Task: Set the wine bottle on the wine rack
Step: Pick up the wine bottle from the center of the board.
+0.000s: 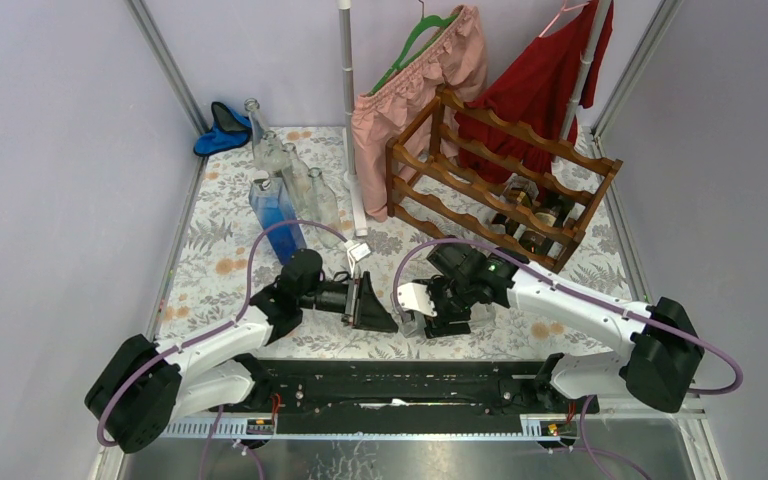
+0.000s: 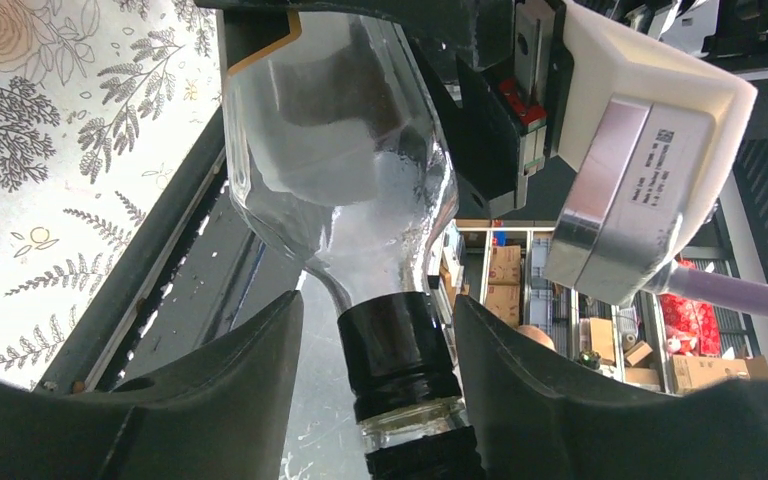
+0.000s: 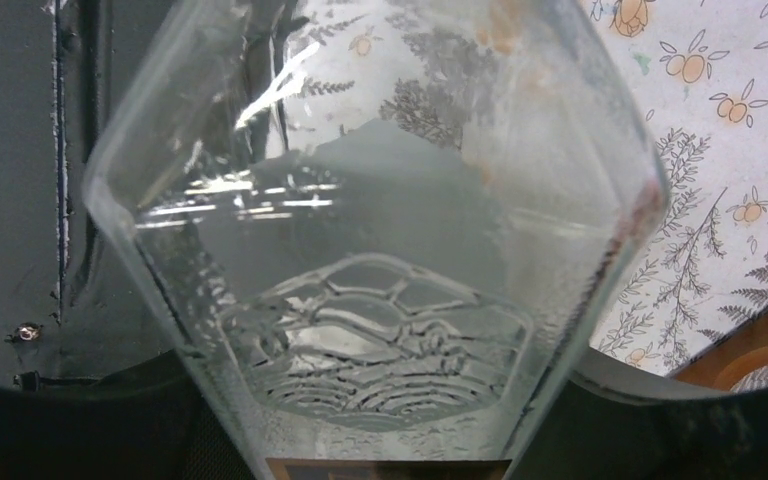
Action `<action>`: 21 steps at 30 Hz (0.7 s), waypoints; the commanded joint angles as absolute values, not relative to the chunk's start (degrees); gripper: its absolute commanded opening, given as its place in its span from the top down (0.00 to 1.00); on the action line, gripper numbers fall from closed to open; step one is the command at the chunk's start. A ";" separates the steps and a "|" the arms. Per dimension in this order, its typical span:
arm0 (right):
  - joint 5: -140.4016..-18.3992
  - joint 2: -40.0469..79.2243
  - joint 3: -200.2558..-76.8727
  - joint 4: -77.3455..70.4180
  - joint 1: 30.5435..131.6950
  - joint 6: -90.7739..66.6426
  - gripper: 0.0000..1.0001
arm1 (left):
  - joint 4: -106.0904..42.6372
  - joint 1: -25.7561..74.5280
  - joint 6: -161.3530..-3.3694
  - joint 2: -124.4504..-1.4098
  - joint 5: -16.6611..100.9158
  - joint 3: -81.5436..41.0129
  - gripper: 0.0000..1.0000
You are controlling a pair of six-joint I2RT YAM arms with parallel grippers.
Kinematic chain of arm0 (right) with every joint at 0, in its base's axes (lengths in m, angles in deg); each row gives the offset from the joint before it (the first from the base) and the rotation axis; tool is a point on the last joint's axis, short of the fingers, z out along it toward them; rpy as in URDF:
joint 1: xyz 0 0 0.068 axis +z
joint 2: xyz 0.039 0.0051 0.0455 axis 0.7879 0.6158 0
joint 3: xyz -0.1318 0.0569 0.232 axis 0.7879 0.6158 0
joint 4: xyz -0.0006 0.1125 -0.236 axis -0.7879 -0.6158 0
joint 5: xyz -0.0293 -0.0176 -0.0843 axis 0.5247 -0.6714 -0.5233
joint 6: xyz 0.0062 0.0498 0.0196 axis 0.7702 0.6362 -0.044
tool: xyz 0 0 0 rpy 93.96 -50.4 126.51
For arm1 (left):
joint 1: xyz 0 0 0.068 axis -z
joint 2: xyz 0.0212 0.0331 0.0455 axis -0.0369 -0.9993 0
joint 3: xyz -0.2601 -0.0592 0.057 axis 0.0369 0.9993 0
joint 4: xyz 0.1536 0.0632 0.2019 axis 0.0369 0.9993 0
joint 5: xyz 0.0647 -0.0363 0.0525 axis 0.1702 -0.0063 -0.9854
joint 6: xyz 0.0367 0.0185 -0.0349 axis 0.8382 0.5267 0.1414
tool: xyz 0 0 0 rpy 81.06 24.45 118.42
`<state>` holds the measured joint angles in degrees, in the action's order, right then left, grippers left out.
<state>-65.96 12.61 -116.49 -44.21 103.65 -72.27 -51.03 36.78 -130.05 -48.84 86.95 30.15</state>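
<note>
The wine bottle point(image 2: 350, 180), clear glass with a black band on its neck, sits between my two arms over the near middle of the floral surface point(image 1: 220, 270). My right jaws are clamped on its wide body. My left jaws stand around the neck: one finger point(image 2: 560, 400) lies against the band, and a thin gap shows on the other side, so they are not closed on it.

The wine rack point(image 1: 500, 180) stands behind and to the right of the bottle, near the far right of the surface. Dark bottles point(image 1: 535, 215) lie in its lower tier. A pink garment point(image 1: 415, 100) on a green hanger hangs over the rack's left end beside a white pole point(image 1: 348, 100). A red garment point(image 1: 550, 80) hangs behind the rack.

At the far left stand clear bottles point(image 1: 295, 170) and a blue bottle point(image 1: 278, 215), with a blue cloth point(image 1: 222, 130) in the corner beyond them.
</note>
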 commanded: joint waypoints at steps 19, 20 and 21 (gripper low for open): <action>-65.24 12.92 -121.45 -42.62 104.29 -69.35 0.88 | -55.13 37.16 -131.06 -43.65 83.35 33.26 1.00; -64.85 12.99 -121.58 -42.77 104.29 -69.18 0.79 | -57.17 37.13 -132.17 -43.11 83.43 34.17 1.00; -64.36 13.10 -121.82 -43.03 104.25 -68.97 0.70 | -59.92 37.09 -133.43 -42.67 83.36 35.28 1.00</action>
<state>-67.73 13.38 -117.43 -45.43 103.80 -71.13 -48.67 36.85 -130.92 -45.35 82.79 32.59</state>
